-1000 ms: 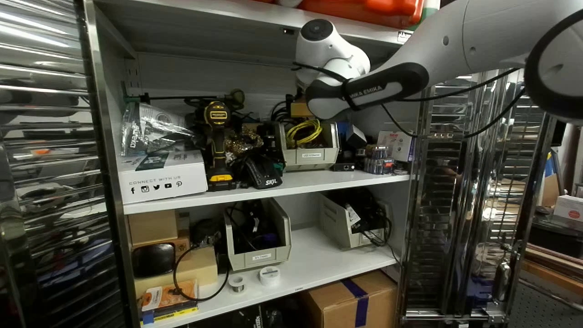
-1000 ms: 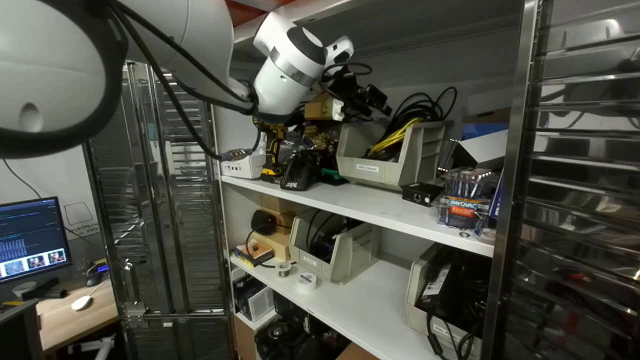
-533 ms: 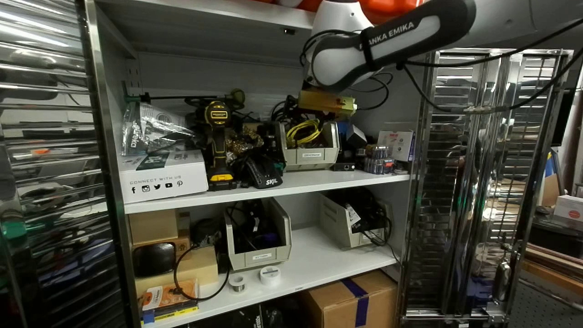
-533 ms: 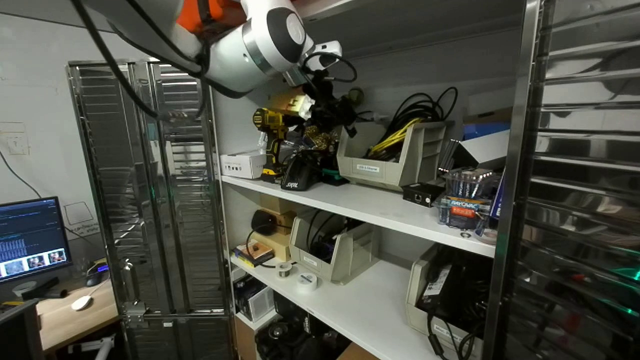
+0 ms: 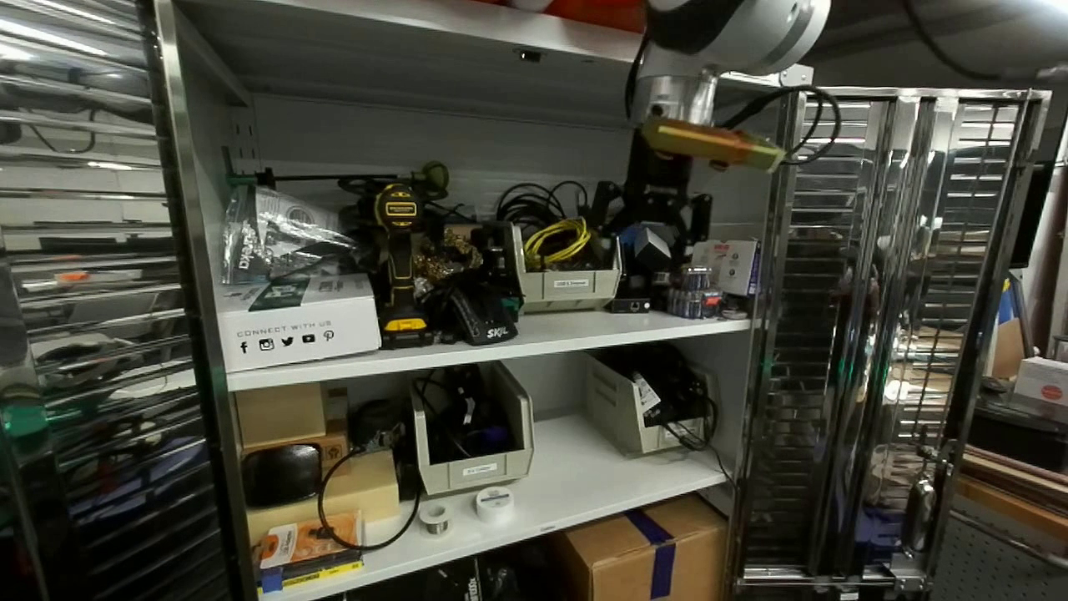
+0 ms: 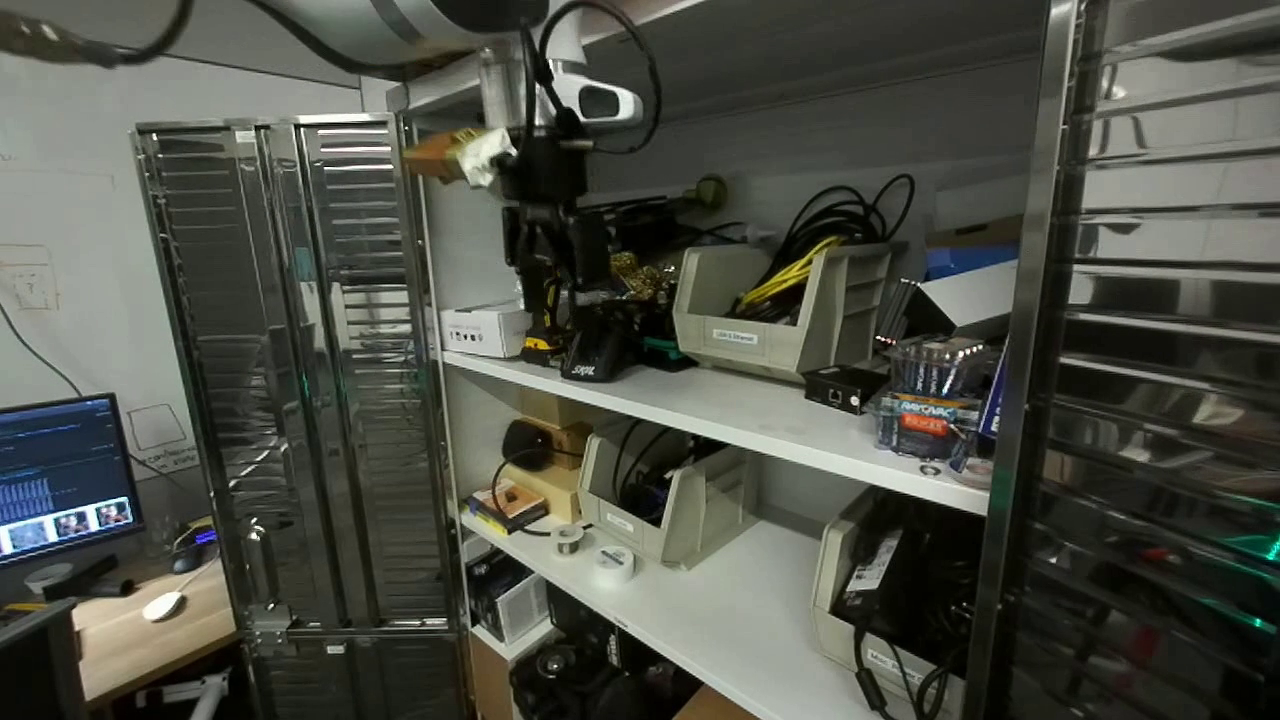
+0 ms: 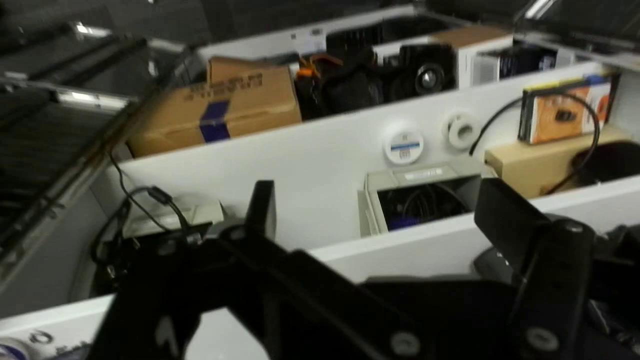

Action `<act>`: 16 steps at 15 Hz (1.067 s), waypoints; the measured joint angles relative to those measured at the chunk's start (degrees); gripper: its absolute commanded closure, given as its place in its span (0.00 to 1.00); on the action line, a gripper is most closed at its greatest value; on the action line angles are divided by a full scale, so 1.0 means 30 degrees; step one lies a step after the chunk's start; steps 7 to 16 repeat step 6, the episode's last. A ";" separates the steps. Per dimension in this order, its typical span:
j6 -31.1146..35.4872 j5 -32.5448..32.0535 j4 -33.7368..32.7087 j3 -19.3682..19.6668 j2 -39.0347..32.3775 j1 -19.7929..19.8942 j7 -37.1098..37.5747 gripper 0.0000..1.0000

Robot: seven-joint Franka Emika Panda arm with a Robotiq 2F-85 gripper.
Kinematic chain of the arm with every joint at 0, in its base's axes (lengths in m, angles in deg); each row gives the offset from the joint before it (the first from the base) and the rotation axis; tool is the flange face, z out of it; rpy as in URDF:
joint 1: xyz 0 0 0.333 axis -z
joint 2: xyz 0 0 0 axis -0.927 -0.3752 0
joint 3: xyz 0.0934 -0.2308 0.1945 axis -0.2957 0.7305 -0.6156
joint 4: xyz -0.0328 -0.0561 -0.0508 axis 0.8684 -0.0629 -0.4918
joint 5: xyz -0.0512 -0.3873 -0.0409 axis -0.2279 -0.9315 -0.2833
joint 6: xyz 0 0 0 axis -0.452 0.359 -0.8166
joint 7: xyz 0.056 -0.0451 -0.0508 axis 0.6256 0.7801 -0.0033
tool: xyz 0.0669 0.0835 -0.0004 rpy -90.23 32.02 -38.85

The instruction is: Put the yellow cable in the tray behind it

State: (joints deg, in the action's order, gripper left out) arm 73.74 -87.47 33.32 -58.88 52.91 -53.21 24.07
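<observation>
The yellow cable (image 5: 557, 242) is a loose bright coil in the grey labelled bin (image 5: 571, 285) on the upper shelf. In an exterior view, the cable (image 6: 790, 278) rests against the bin's side wall, with black cables behind it. My gripper (image 5: 655, 229) points down, its fingers spread and nothing between them. In another exterior view, the gripper (image 6: 552, 270) is in front of the power tool and the black Skil item, apart from the bin. In the wrist view, the wide-open fingers (image 7: 380, 210) frame the shelf edge; the yellow cable is out of view there.
The black-and-yellow power tool (image 5: 399, 259) and Skil item (image 5: 480, 315) stand beside the bin. A battery pack (image 6: 925, 410) and small black box (image 6: 845, 388) are on its other side. Two grey bins (image 5: 476, 472) (image 5: 647, 417) stand on the lower shelf. Metal doors (image 5: 859, 334) flank the cabinet.
My arm has swung and turned so the gripper hangs pointing down. It moved right in one exterior picture and left and down in the other. The yellow cable and bin have not moved.
</observation>
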 measured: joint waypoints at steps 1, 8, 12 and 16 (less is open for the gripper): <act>-0.1714 0.0654 0.0198 0.0256 0.0761 0.0214 -0.0481 0.00; -0.7853 0.1783 0.0402 0.4461 0.3353 -0.1764 -0.2715 0.00; -0.7853 0.1783 0.0402 0.4461 0.3353 -0.1764 -0.2715 0.00; -0.7853 0.1783 0.0402 0.4461 0.3353 -0.1764 -0.2715 0.00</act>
